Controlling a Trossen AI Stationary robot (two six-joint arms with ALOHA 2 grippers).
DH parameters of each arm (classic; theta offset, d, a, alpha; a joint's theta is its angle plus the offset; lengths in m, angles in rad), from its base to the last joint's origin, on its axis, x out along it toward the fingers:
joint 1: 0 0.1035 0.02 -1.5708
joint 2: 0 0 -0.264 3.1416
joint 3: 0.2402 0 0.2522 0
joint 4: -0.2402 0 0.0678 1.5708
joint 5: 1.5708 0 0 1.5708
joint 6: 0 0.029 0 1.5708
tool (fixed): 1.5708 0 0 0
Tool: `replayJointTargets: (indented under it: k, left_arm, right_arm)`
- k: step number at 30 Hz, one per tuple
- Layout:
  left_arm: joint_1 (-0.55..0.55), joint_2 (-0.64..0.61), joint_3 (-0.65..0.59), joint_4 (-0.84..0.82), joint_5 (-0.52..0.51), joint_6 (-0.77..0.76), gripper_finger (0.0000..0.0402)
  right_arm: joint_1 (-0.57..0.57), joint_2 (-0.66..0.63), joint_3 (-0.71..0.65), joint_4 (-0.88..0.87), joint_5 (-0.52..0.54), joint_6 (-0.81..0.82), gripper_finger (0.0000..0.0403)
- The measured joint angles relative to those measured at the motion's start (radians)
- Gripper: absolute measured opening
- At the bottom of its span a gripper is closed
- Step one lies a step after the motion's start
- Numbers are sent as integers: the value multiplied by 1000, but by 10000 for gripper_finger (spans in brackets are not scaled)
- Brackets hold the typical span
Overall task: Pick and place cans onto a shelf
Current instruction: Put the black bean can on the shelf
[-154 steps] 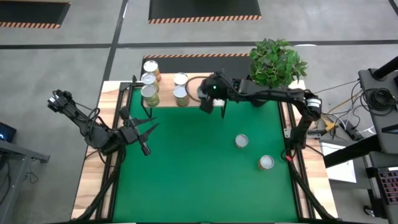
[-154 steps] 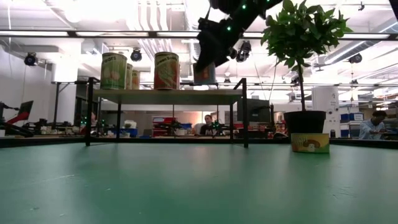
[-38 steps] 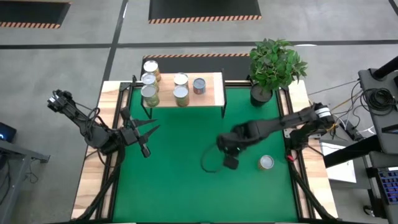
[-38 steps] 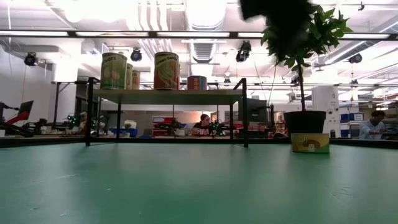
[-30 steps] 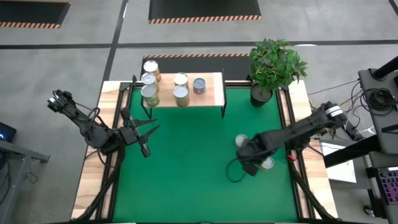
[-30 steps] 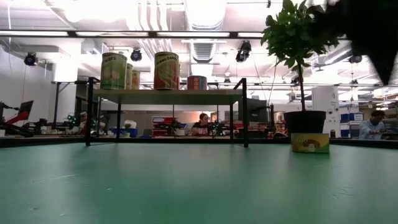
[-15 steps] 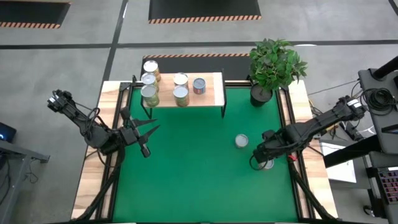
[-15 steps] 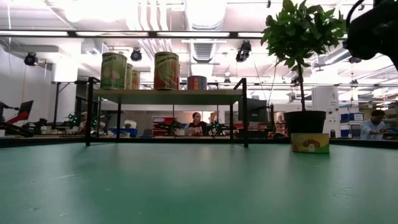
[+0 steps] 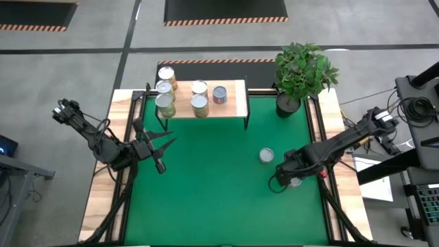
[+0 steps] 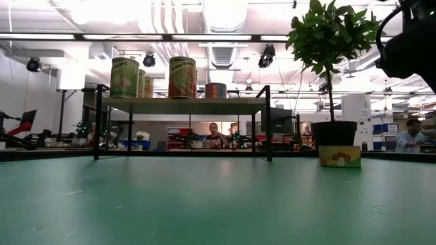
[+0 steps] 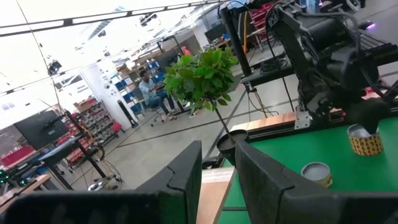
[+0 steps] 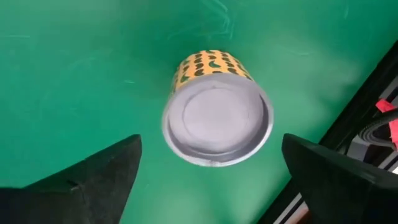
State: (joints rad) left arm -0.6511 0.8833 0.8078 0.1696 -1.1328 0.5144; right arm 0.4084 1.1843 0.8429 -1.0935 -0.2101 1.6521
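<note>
Now right claw (image 12: 208, 168) wide, hovering directly above can (image 12: 216, 118); can centred between fingers (image 12: 93, 174). Best descend straight, close around mid-body.

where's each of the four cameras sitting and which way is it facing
High view: above the table, looking straight down on the green mat, the shelf and both arms.
Low view: at table height, looking level across to the shelf and the room; part of the right arm shows top right.
Left wrist view: past the left arm's own fingers toward the plant and right arm.
Right wrist view: straight down on a can between open fingers.
Shared: that can also shows in the left wrist view.
</note>
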Motion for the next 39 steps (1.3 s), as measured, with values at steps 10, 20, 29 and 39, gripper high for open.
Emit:
replayJointTargets:
  k: [10,20,29,39]
  left_arm:
    - [0,0,-1,1,0,0,81]
    - [0,0,-2,3,0,0,81]
    - [0,0,-2,2,0,0,81]
    - [0,0,-2,2,0,0,81]
  right_arm:
    - [9,84,0,4,0,-18,379]
    - [42,151,-11,22,9,-16,374]
    - [41,187,-10,74,4,-37,279]
    - [39,155,79,51,62,-45,294]
